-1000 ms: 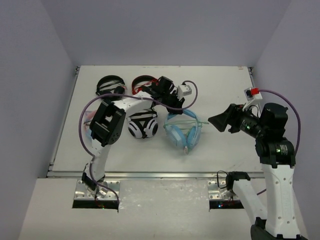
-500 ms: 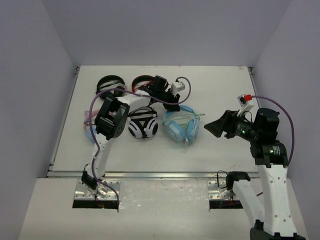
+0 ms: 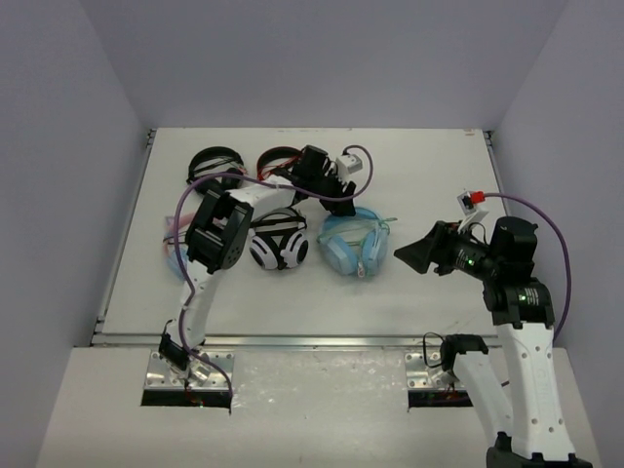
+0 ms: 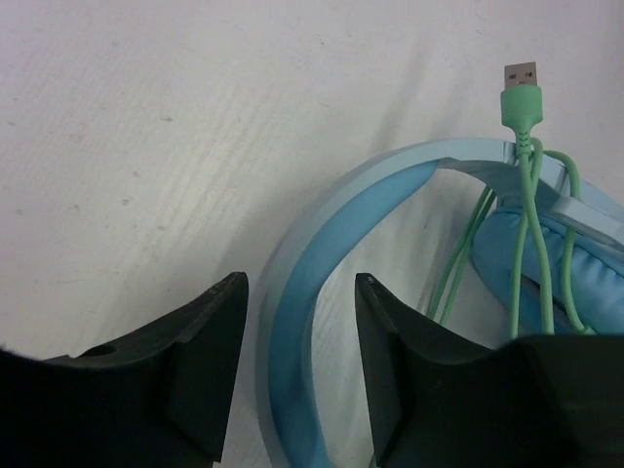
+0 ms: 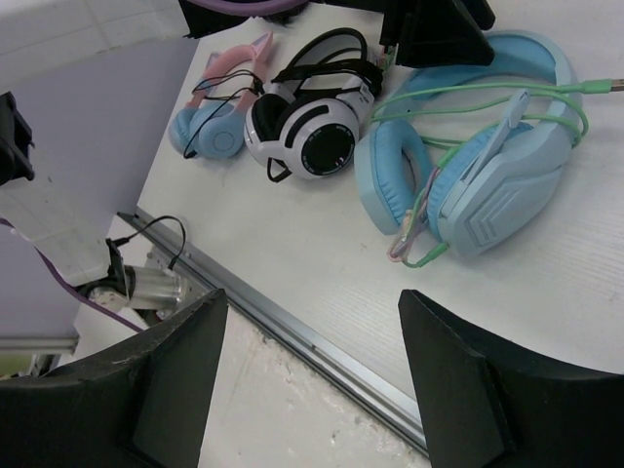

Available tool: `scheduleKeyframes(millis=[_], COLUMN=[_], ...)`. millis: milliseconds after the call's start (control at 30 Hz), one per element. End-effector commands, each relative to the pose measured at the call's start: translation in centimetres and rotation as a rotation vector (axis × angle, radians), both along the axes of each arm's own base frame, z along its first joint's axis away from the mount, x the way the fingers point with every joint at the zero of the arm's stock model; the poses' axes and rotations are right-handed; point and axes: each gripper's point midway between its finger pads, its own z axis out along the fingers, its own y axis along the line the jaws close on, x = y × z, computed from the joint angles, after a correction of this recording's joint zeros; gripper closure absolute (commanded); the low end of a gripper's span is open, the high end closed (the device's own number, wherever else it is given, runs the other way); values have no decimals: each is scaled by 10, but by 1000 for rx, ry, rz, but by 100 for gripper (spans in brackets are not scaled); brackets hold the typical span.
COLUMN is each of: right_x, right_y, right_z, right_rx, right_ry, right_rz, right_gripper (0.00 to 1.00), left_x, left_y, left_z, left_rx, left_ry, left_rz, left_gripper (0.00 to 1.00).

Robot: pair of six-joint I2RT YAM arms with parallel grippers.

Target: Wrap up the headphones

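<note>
- Headphones: they lie on the worktop near its middle, just right of the white-and-black pair, with the cups on the near side and the headband on the far side.
- Cable: thin and green, it runs in loose strands over the headband and across the cups. Its plug pokes out just past the right edge of the band.
- Left fingers: spread, one on each side of the headband, which passes between them. A gap shows on both sides, so nothing is pinched.
- Right fingers: spread wide and empty, held above the worktop to the right of the headphones, well apart from them.
- Step in hand (judged): letting go of the headband with the left fingers. The strands look slack, so the wrap seems unfinished.
- To finish the wrap well (judged): steady the band with one set of fingers and close them on the padding only, since catching a strand would drag a loop off.
- The other fingers should take the cable close to the plug, where it is stiffest, and lay it snug against the band.
- Risk (judged): the headphones are light and slide easily, and a sideways pull would push them into the neighbouring pair.
</note>
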Motion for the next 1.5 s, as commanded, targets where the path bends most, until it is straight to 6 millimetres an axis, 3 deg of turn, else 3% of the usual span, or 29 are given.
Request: scheduleKeyframes(millis=[0, 33, 233, 367, 400, 433, 467, 500, 533, 567, 600, 633, 700, 733, 767, 800, 833, 867, 900, 1000, 1067, 1100, 1133, 1300, 1467], right_x=[2, 1, -1, 0, 1, 2, 3, 6, 7, 8, 10, 8, 4, 2, -3, -6, -7, -10, -11, -13, -14, -15, -15, -14, -18], right_y=[2, 2, -1, -2, -4, -7, -11, -22, -29, -38, -57, -68, -94, -98, -103, -105, -108, -106, -105, -100, -95, -94, -93, -97, -100], right_z=[10, 11, 14, 13, 13, 14, 14, 13, 15, 15, 14, 14, 14, 15, 16, 17, 17, 17, 16, 11, 7, 2, 0, 0, -3], right_rx=[2, 1, -21, -31, -40, -51, -72, -124, -158, -198, -261, -286, -360, -378, -409, -419, -428, -424, -419, -406, -405, -408, -406, -443, -510], right_ry=[-57, -55, -65, -65, -66, -68, -74, -77, -89, -97, -82, -78, -56, -63, -76, -80, -83, -97, -102, -110, -126, -132, -141, -193, -208], right_rz=[21, 21, 9, 1, -11, -26, -52, -105, -144, -182, -286, -351, -484, -503, -510, -519, -534, -530, -524, -497, -465, -460, -455, -465, -451], right_gripper=[28, 28, 25, 24, 23, 1, 1, 1, 1, 1, 1, 1, 1, 1, 1, 1, 1, 1, 1, 1, 1, 1, 1, 1, 1], left_x=[25, 30, 30, 40, 48, 47, 46, 52, 40, 39, 29, 5, -25, -55, -70, -89, -121, -136, -152, -201, -216, -224, -227, -239, -240], left_y=[-15, -18, -17, -2, 9, 20, 30, 53, 77, 109, 127, 167, 199, 228, 257, 276, 301, 317, 328, 365, 380, 388, 390, 388, 393], left_z=[88, 100, 117, 163, 176, 212, 217, 232, 266, 267, 275, 283, 283, 297, 290, 262, 260, 252, 226, 226, 228, 241, 226, 234, 229], left_rx=[-55, -54, -48, -92, -80, -127, -135, -135, -158, -120, -139, -106, -119, -136, -158, -98, -80, -57, 30, 57, 53, -12, 10, -154, -114], left_ry=[-197, -226, -236, -291, -318, -352, -338, -350, -371, -376, -351, -362, -326, -330, -306, -275, -266, -272, -269, -325, -358, -409, -424, -438, -412], left_rz=[76, 81, 120, 277, 368, 444, 515, 669, 763, 923, 1016, 1145, 1265, 1336, 1499, 1565, 1612, 1657, 1645, 1643, 1667, 1666, 1655, 1607, 1658], left_gripper=[51, 50, 49, 48, 48, 42, 3, 0, 0, 0, 0, 0, 0, 0, 0, 0, 0, 0, 0, 0, 0, 0, 0, 0, 0])
